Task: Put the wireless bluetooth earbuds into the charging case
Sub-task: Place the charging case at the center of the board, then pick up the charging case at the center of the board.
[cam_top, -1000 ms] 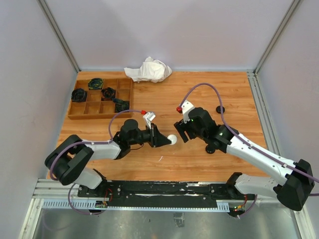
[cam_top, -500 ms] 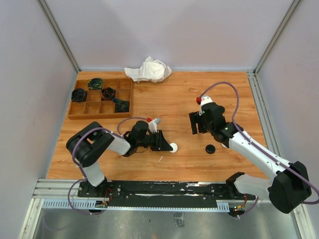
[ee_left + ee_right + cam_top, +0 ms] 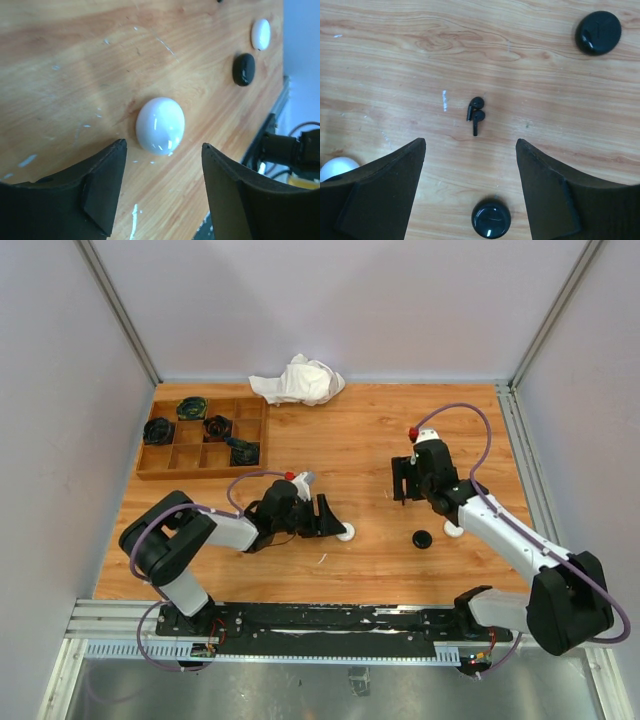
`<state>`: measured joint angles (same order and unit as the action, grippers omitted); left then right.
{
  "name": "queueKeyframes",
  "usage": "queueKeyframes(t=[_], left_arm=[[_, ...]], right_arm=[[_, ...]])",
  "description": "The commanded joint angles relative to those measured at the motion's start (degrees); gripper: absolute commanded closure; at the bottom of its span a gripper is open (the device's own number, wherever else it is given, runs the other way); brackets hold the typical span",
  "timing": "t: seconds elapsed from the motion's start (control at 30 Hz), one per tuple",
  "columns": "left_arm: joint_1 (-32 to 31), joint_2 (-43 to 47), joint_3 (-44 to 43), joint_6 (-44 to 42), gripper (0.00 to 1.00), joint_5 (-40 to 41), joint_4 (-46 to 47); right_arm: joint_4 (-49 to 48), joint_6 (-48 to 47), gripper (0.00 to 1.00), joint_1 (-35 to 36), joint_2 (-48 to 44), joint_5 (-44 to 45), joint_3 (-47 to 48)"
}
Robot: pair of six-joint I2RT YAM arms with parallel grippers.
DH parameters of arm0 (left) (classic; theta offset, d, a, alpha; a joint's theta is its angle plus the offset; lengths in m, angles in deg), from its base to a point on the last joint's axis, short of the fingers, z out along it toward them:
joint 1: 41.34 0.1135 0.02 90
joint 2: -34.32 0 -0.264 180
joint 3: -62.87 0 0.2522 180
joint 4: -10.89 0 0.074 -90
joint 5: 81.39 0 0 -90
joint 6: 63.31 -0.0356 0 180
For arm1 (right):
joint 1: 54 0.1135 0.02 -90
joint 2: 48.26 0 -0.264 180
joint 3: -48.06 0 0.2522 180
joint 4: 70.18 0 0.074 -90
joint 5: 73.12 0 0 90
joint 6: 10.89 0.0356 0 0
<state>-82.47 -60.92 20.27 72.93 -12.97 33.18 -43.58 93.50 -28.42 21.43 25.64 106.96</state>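
Two black wireless bluetooth earbuds [image 3: 476,115] lie side by side on the wooden table, just ahead of my open right gripper [image 3: 470,141] [image 3: 403,490], which holds nothing. In the top view they are not visible. A round white charging case [image 3: 160,125] [image 3: 346,532] rests shut on the table just beyond the tips of my open left gripper [image 3: 164,150] [image 3: 335,523], free of both fingers. Round black cases lie at the top right [image 3: 598,32] and below the earbuds [image 3: 491,220] in the right wrist view.
A black case [image 3: 423,538] and a second white case [image 3: 453,530] lie beside the right arm. At the back left stands a wooden compartment tray [image 3: 200,458] with dark items. A crumpled white cloth [image 3: 298,380] lies at the back edge. A thin white sliver [image 3: 322,558] lies below the left gripper.
My left gripper lowered the white case to the table and opened, letting it go. The right arm swung back and to the right, staying open.
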Motion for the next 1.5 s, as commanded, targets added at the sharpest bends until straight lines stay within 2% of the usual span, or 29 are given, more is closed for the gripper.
queueKeyframes(t=[0.0, 0.3, 0.47, 0.77, 1.03, 1.17, 1.3, 1.47], left_arm=[[-0.3, 4.9, -0.4, -4.1, 0.32, 9.1, -9.1], [1.4, 15.3, -1.6, -12.1, 0.25, 20.2, -20.0], [4.7, 22.1, -0.7, -15.7, 0.19, 23.6, -23.4], [8.5, 27.5, 1.9, -17.6, 0.13, 23.5, -24.9], [9.2, 27.3, 2.2, -19.0, 0.13, 21.8, -23.9], [9.2, 26.9, 2.3, -19.3, 0.14, 21.1, -23.5], [9.2, 26.7, 2.4, -19.2, 0.14, 20.2, -23.2], [9.2, 26.9, 2.8, -19.1, 0.14, 19.1, -22.5]], right_arm=[[-1.3, 1.0, 0.25, -4.5, 2.0, 1.0, 1.8], [-2.6, -0.1, 0.25, -14.9, 9.7, -0.7, 6.5], [-3.7, -0.7, 0.25, -19.6, 15.7, -3.1, 10.7], [-0.4, -6.8, 0.26, -25.0, 30.3, -8.4, 22.9], [2.5, -12.7, 0.25, -28.4, 39.0, -18.6, 33.2], [7.0, -14.3, 0.25, -29.4, 43.5, -24.2, 39.5], [9.5, -14.7, 0.25, -29.8, 47.6, -27.6, 42.1], [11.0, -14.1, 0.25, -30.5, 48.3, -30.0, 41.1]])
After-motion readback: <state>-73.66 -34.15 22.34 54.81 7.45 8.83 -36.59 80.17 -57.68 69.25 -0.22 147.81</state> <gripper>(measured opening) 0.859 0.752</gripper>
